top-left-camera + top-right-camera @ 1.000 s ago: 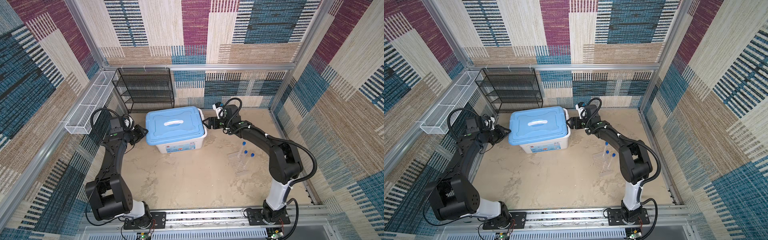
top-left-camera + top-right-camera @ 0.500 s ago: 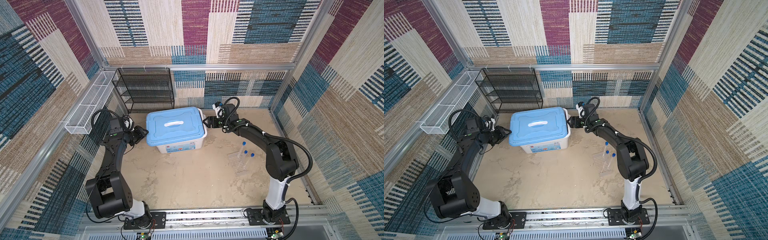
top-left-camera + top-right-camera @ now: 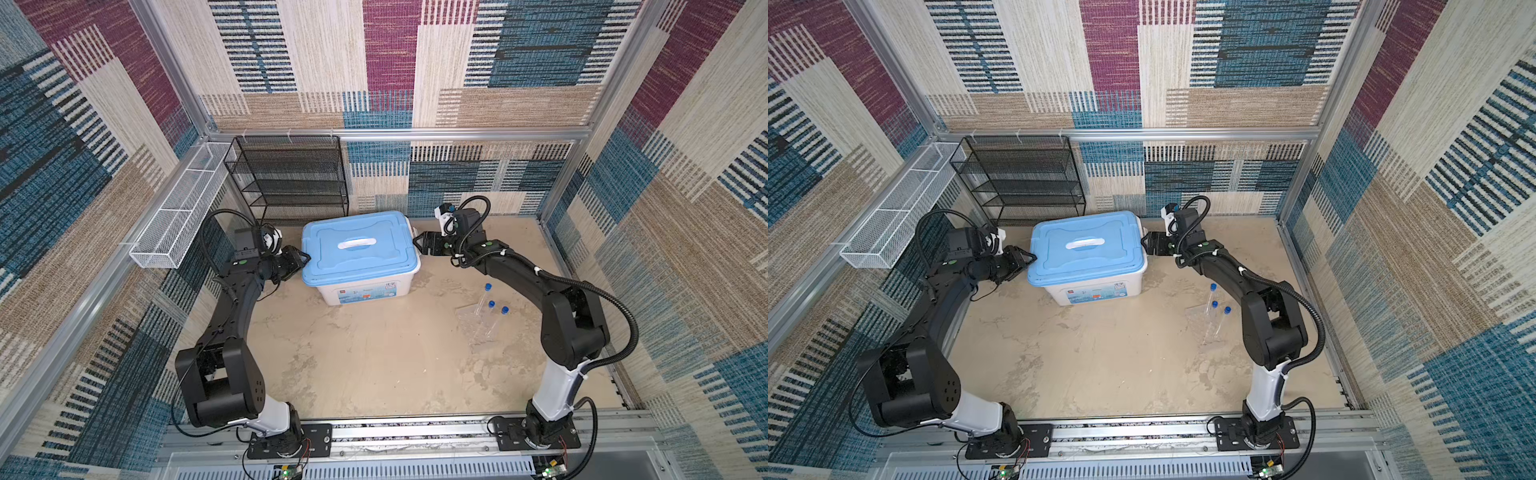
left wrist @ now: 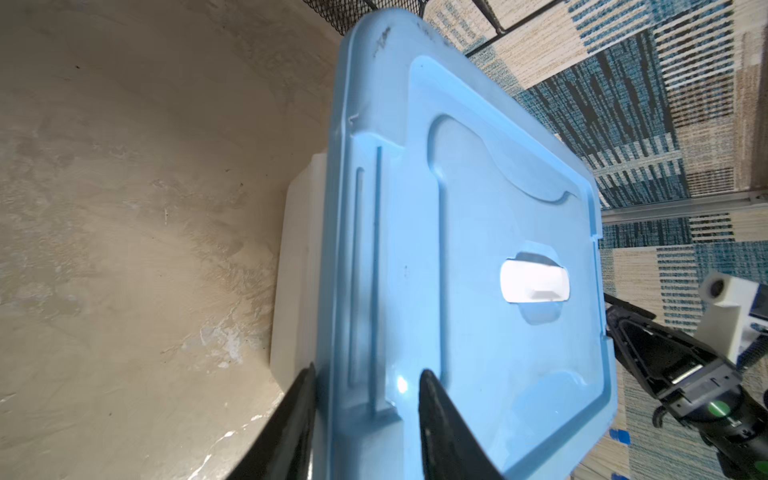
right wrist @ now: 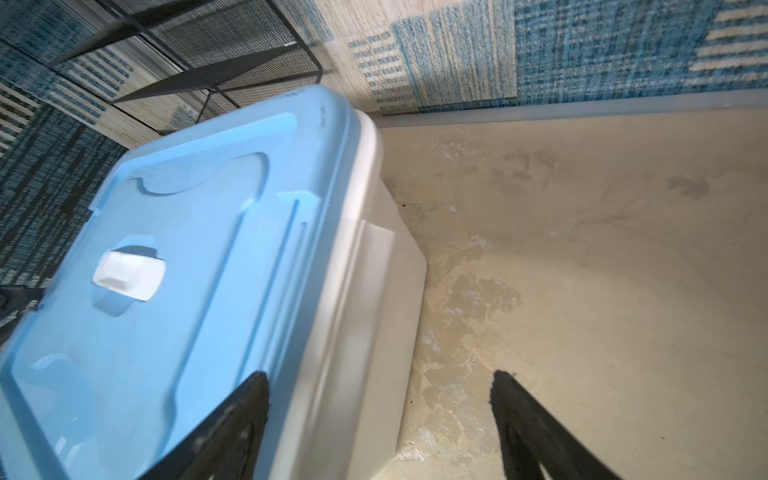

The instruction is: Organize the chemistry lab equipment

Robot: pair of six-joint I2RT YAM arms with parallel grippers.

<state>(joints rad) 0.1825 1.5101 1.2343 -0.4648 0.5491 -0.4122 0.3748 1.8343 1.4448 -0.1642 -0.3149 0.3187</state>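
Three long clear blue-capped tubes (image 3: 491,304) toward the right edge of the worktop (image 3: 374,365), about midway between its front and back edges, leaning close together with caps up and toward the back. Around their lower ends, the faint outline of the clear tube rack (image 3: 471,318), too glassy to make out further.

Near the middle of the back edge, big white tub (image 3: 361,291) with blue lid (image 3: 332,266) on and white handle (image 3: 356,243) lying flat in the lid's centre. Behind the tub, toward the back left corner, black wire-mesh shelf (image 3: 291,178). Above the left edge, white wire basket (image 3: 174,224) fixed to the wall frame.

At the tub's left end, level with the lid, left gripper (image 3: 300,261). In the left wrist view, fingers (image 4: 432,399) apart, one on top of the lid, the other at the outer side of the rim by the white wall, rim between them. Impossible to tell whether pressing on the rim or merely set around it.

At the tub's right end, just beside the lid's edge, right gripper (image 3: 417,245). In the right wrist view, spread wide, one finger over the lid, the other over bare worktop, tub's end wall in between, nothing pinched
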